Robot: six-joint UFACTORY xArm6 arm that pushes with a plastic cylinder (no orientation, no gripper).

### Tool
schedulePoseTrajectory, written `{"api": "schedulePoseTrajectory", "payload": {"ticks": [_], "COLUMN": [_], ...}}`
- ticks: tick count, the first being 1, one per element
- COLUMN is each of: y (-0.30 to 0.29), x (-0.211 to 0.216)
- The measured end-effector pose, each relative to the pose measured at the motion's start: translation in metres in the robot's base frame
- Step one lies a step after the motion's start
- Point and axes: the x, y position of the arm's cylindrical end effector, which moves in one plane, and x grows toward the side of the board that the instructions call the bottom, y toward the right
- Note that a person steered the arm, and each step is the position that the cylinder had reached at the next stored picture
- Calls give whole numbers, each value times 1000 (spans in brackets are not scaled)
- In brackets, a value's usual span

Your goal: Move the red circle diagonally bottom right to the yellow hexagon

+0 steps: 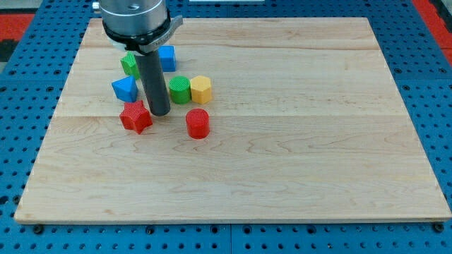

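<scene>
Pale wooden board [282,176] fills the view, lying on a blue pegboard [21,106] studded with holes, a red patch [18,25] up in the view's top left corner. Down onto the wood comes my rod, dark and straight, and my tip [159,113] sits on the board in the middle of the little crowd of blocks. No fingers on me, nothing apart or together, nothing clamped: just that blunt end, and it holds nothing.

Just to the view's left of my tip, the red star [135,117], so close I cannot tell whether we touch. To the view's right and a shade lower, the red circle [198,123], near but clearly apart from me, standing alone on bare wood. Above that, to my tip's upper right, the green circle [180,90] and the yellow hexagon [201,89] side by side, touching or nearly so. So the red circle lies just below the yellow hexagon, slightly to the view's left of it.

Up and left of my tip, the blue triangle [125,89]. Further up, the green block [130,64], partly behind my rod, shape unclear. On the rod's other side, the blue cube [167,58], also partly hidden.
</scene>
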Motion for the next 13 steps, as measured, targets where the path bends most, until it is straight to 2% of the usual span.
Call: {"api": "schedulePoseTrajectory", "payload": {"ticks": [2,4,5,6,7,8,9,10,11,13], "y": [18,130,152,95,58,58,50,22,32,83], "x": [59,46,41,53,38,28,48,17,-4,20]}}
